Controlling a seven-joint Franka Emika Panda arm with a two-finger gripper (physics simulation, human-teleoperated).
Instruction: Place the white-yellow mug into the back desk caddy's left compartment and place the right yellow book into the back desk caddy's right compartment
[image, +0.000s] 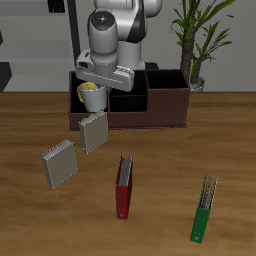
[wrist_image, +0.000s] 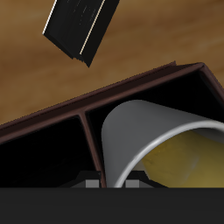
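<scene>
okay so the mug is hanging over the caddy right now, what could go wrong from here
1. The white-yellow mug hangs tilted over the back desk caddy, above its left well, beside a partition wall; released now, it might catch on that wall or tip.
2. The gripper seems to hold the mug only by its rim, so it could slip.
3. A book stands close before the caddy; a low retreat might knock it over.
</scene>
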